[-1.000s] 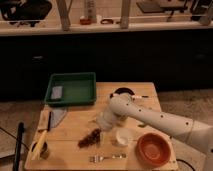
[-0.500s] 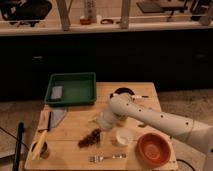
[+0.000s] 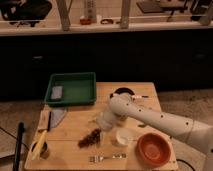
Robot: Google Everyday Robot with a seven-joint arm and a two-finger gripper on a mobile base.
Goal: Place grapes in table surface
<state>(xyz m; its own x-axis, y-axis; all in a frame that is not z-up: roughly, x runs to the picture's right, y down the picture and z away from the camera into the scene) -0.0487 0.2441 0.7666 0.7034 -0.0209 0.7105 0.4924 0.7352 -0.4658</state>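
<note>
The grapes [image 3: 90,137], a small dark reddish-purple bunch, lie on the light tan wooden table surface [image 3: 75,122] near its front middle. My gripper [image 3: 101,121] is at the end of the white arm, just above and to the right of the bunch, close to its upper end. I cannot tell whether it touches the grapes.
A green tray [image 3: 72,89] with a small grey item stands at the back left. An orange bowl [image 3: 153,148] is at the front right, a white cup [image 3: 122,136] beside it, a fork [image 3: 107,157] at the front edge. A knife [image 3: 49,122] and a yellow item [image 3: 39,146] lie left.
</note>
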